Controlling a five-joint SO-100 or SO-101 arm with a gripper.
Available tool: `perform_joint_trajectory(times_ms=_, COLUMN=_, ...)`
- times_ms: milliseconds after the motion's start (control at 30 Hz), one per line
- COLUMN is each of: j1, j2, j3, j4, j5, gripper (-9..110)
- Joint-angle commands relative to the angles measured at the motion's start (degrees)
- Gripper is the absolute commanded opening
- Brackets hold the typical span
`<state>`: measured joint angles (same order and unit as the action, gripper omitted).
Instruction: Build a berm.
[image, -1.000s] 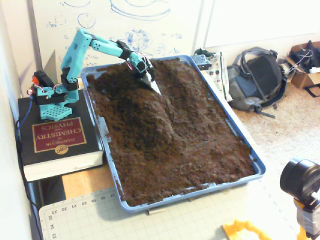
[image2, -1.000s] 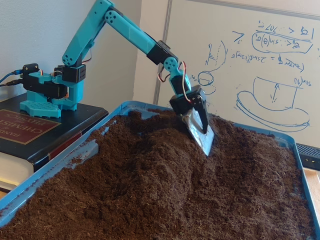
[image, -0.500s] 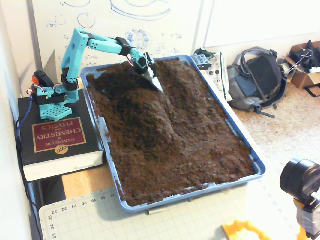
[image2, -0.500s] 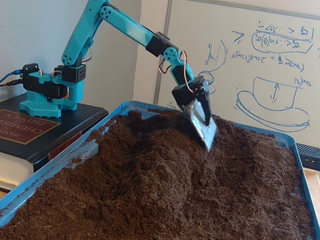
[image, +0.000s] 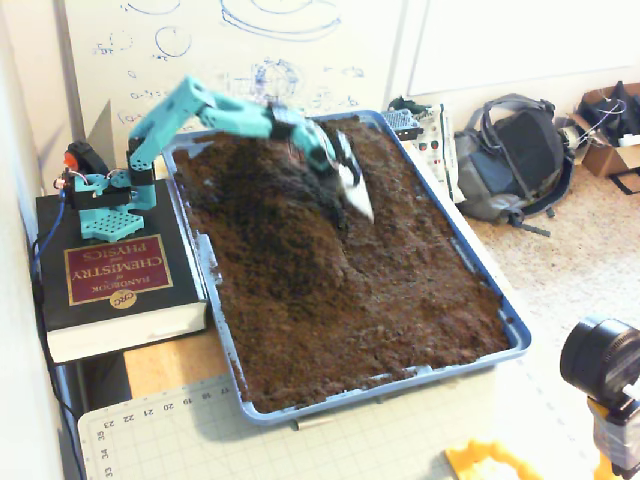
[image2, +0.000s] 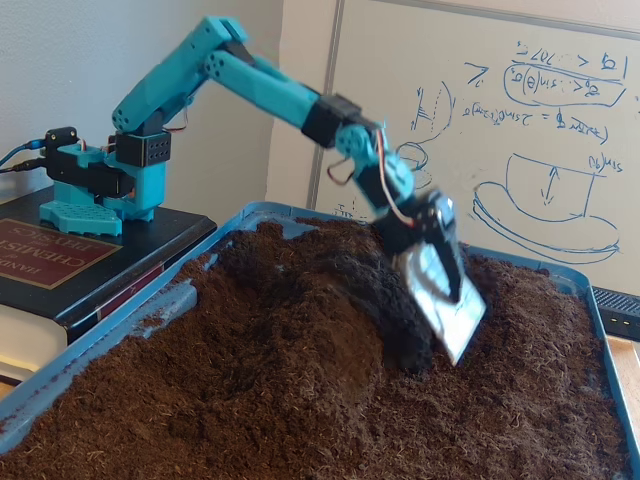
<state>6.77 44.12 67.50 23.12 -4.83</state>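
Your gripper (image2: 452, 312) ends in a flat, pale metallic scoop blade (image: 357, 196) rather than two clear fingers, so you cannot tell whether the fingers are spread or pressed together. The blade tilts downward with its tip at or just above the soil; contact is unclear.

The berm (image2: 300, 310) lies at about 9 o'clock from the blade in a fixed view, and at 8 o'clock (image: 270, 215) in the higher fixed view: a long, rounded ridge of dark brown, crumbly soil, steep and shadowed just beside the blade.

Flatter, coarse soil fills the rest of the blue plastic tray (image: 510, 325). The turquoise arm (image2: 255, 85) stands on a thick hardcover chemistry handbook (image: 115, 270).
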Motion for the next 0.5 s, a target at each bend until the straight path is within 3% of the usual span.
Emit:
perform_joint_trajectory(times_ms=0, j1=2.5, j2=-0.6, j3=-6.3, j4=-0.3, j5=-4.9, gripper=0)
perform_joint_trajectory(times_ms=467, j1=0.6, j2=9.4, j3=15.2, j4=-0.3, j5=-6.8, gripper=0)
